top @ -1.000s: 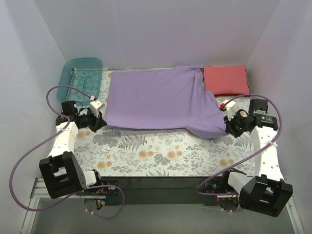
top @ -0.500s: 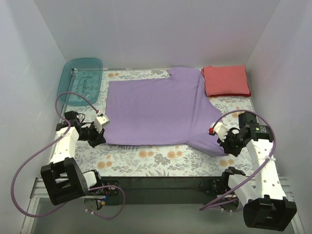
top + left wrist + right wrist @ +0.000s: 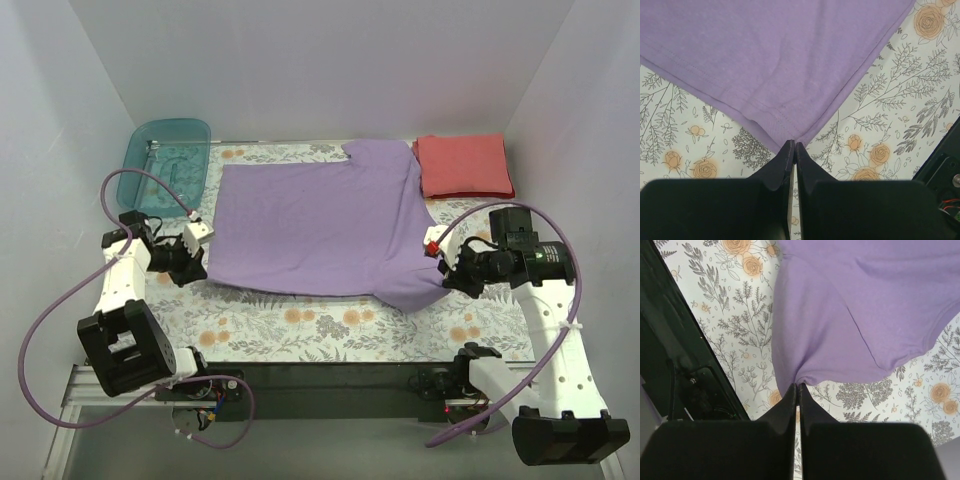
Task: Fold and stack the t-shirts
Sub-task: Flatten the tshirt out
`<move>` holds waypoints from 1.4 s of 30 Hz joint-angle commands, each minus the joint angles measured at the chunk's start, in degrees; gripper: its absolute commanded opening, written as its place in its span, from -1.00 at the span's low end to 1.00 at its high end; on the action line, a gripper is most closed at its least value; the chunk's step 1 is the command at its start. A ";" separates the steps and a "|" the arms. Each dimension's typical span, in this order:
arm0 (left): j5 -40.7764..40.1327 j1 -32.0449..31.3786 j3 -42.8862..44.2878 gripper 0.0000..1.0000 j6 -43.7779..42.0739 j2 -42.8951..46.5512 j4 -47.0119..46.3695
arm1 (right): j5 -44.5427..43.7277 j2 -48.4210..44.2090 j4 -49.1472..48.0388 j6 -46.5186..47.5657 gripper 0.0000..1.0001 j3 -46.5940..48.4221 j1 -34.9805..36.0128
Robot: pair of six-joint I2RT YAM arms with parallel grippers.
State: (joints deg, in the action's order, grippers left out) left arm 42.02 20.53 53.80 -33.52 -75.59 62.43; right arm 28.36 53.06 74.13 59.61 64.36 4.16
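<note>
Step in hand: lavender t-shirt spread flat on floral mat, center of top view, both arms pinching its near corners. Looks like end of flatten / start of 1st fold (judgement).

L gripper: jaws together, clamped on shirt's hemmed corner. In top view the L gripper sits at the lower-left corner of the cloth. R gripper: jaws together on a bunched bit of purple cloth; in top view the R gripper is at the shirt's lower-right corner, fabric gathered and wrinkled there, not flat.

Coral-red t-shirt: already folded to a neat rectangle, upper right of frame, just beside the purple shirt's far-right edge; touching or not, can't tell.

Next move prob needs both grippers to lay the near edge down on the near side and let go, keeping cloth taut so lower-right bunch smooths out. Then folding, then stack w/ coral one.

Containers: teal translucent bin, upper left, near the shirt's far-left corner. No cloth visible in it.
</note>
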 commanded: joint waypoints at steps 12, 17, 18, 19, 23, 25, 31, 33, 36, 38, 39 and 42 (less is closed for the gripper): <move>-2.47 0.47 -3.61 -1.00 -5.51 1.41 0.32 | -4.36 -5.86 1.46 4.81 -0.97 -16.71 4.10; -3.08 0.47 -2.74 -1.00 -6.29 0.80 1.19 | -5.68 -8.32 1.46 3.67 -0.97 -19.44 7.16; -3.17 0.47 -2.30 -1.00 -6.73 0.62 2.16 | -5.86 -9.45 1.46 3.41 -0.97 -19.88 7.87; -3.17 0.56 -2.04 -1.00 -7.69 0.62 3.21 | -5.95 -10.07 1.46 2.79 -0.97 -20.41 8.57; -3.08 0.47 -1.68 -1.00 -12.00 1.50 7.43 | -5.69 -12.71 1.55 1.21 -0.97 -19.89 11.91; -3.17 0.47 -1.59 -1.00 -14.02 2.03 9.98 | -5.25 -14.99 1.46 0.68 -0.97 -19.54 12.71; -4.23 0.47 -2.56 -1.00 -19.65 4.84 15.08 | -4.72 -20.97 1.46 -1.51 -0.97 -17.16 14.91; -4.14 0.47 -3.09 -1.00 -20.36 5.98 15.78 | -4.37 -21.68 1.55 -2.92 -0.97 -16.64 15.52; -4.66 0.47 -3.26 -1.00 -21.76 6.69 17.36 | -3.58 -21.24 1.55 -4.86 -0.97 -16.37 16.23; -5.19 0.47 -3.44 -1.00 -21.68 6.69 17.37 | -3.05 -21.15 1.46 -5.56 -0.97 -16.02 16.84; -5.98 0.47 -3.70 -1.00 -21.94 6.77 17.37 | -2.44 -21.41 1.46 -5.65 -0.97 -15.84 17.02; -6.51 0.47 -4.32 -1.00 -23.17 7.48 17.37 | -1.82 -21.94 1.46 -5.91 -0.91 -14.88 17.72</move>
State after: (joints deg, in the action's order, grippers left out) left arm 36.62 20.58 50.02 -53.65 -69.89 76.53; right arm 24.10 31.70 75.07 55.40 46.41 21.08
